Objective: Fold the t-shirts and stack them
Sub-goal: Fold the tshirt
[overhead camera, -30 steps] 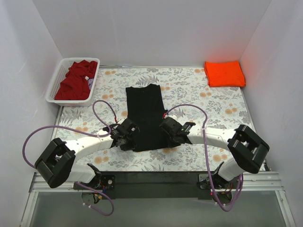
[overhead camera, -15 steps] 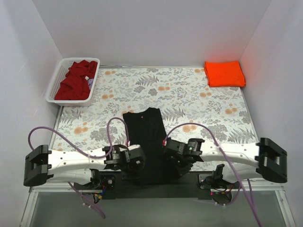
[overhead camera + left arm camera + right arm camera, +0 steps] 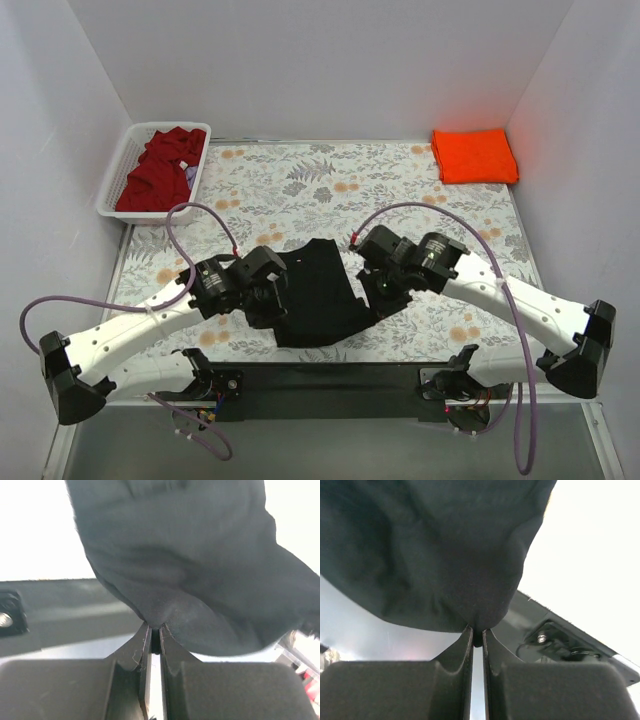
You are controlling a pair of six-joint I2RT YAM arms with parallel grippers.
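The left gripper (image 3: 155, 629) has its fingers pinched almost together on a bunched tuck of the black shirt (image 3: 318, 300). The right gripper (image 3: 477, 631) is clamped the same way on another tuck. In both wrist views dark cloth balloons out straight from the fingertips.

From above, the two arms hold the shirt by its two sides, and it sags between them in a loose, crumpled sheet. It is over the flowered table (image 3: 420, 200), on the arms' side of the white basket (image 3: 112, 190) and off to that basket's right. The dark red shirt (image 3: 155, 170) lies heaped inside the basket. The orange shirt (image 3: 474, 155), folded flat, sits well across from the basket along the same far edge.

I'd judge the black shirt light and utterly limp: it keeps no shape and droops wherever it isn't held. A thin pinch like these could let a single layer creep out. The better holds look like the doubled hem or the shoulder seams, with both grips level and well apart.
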